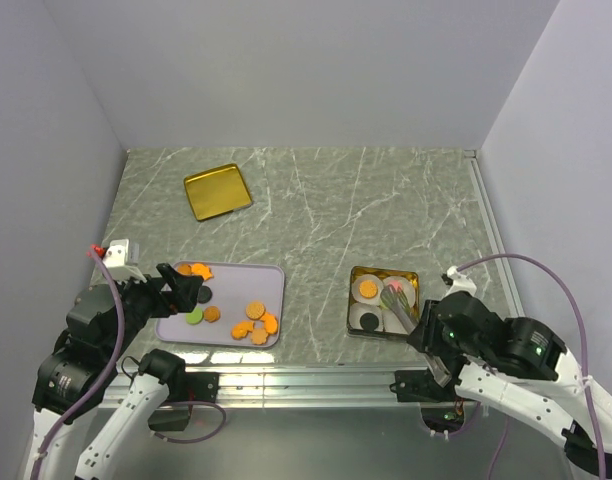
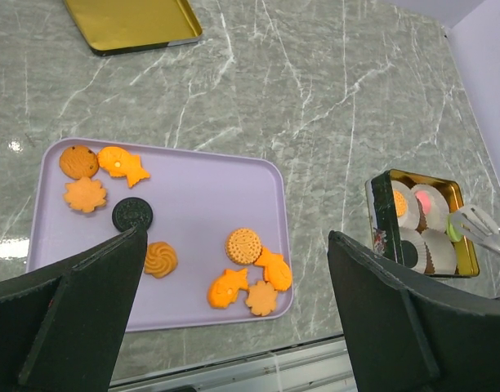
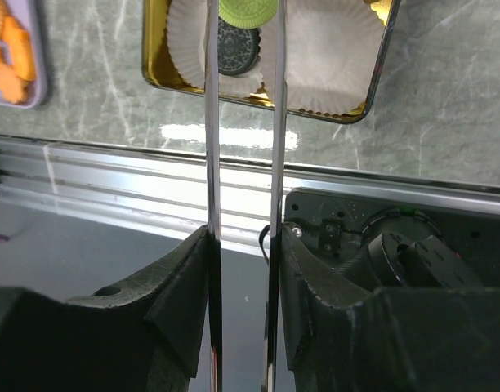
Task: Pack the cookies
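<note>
Tongs in right gripper — green cookie between their tips

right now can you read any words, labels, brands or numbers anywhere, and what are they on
No text can be read in any view.
black cookie on the purple tray: embossed pattern, too small to read.
gold tin, side wall: small printed mark, too blurred to read.
tongs: bare metal, no marking visible.
</note>
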`<state>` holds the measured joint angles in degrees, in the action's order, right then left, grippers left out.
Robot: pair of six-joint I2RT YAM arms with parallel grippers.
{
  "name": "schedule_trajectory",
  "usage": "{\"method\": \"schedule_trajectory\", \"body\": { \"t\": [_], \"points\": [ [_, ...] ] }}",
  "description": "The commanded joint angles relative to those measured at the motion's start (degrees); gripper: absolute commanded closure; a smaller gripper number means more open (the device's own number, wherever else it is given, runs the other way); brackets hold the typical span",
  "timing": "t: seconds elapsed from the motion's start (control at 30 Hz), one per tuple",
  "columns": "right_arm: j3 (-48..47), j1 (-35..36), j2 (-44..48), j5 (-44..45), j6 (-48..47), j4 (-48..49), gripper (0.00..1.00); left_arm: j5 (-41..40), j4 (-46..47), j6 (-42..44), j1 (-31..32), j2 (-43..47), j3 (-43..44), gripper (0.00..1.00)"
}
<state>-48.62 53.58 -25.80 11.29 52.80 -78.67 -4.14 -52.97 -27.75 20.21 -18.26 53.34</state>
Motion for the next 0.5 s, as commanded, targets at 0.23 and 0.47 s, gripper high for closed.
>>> {"method": "schedule_trajectory", "body": {
  "t": [0.23,0.47],
  "points": [
    [-0.7,-0.8,2.0,0.3,-0.1,-4.6,0.57,-0.7,1.3,0.1,0.6,-1.3,0.4,0.01],
    [-0.7,-0.9,6.1,-1.6,-0.9,-4.7,0.41,-0.9,1.3,0.1,0.8,-1.6,0.4,0.02]
  ]
}}
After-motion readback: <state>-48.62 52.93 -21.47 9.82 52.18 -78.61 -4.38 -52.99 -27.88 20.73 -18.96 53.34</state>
